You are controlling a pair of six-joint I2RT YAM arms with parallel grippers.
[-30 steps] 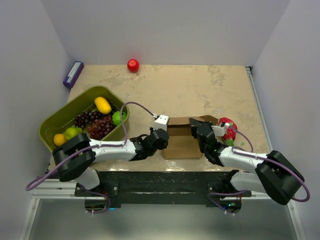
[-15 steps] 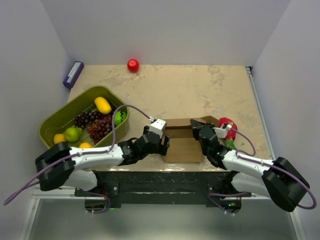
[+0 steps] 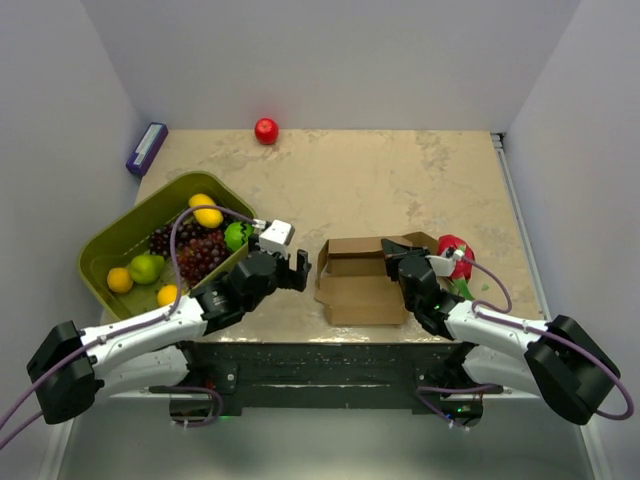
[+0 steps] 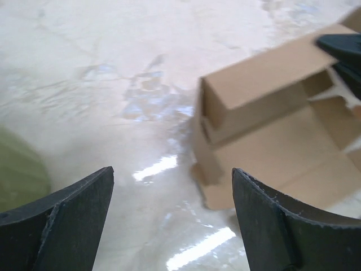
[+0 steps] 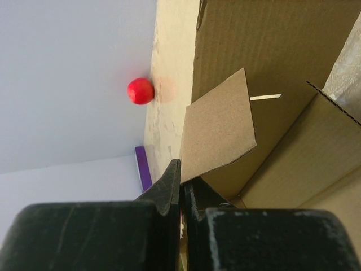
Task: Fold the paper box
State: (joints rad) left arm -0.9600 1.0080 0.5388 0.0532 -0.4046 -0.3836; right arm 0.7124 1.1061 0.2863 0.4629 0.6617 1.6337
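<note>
The paper box [image 3: 360,288] is a brown cardboard piece lying half-formed near the table's front edge, with a raised back wall and loose flaps at its left end. My left gripper [image 3: 297,270] is open and holds nothing, a short way left of the box and apart from it. In the left wrist view the box [image 4: 271,130] lies ahead to the right of the left gripper [image 4: 171,172]. My right gripper [image 3: 393,260] is shut on a flap [image 5: 217,132] at the box's right end, and in the right wrist view that gripper [image 5: 181,169] pinches the flap's lower corner.
An olive-green basket [image 3: 105,248] of fruit sits at the left, close behind my left arm. A red ball [image 3: 266,130] lies by the back wall and a purple block [image 3: 147,148] in the back-left corner. A red object [image 3: 455,250] sits just right of the box.
My left gripper opened, let go of the box's left end and drew back left toward the basket. The box's left flaps dropped outward. The right gripper kept its grip.
</note>
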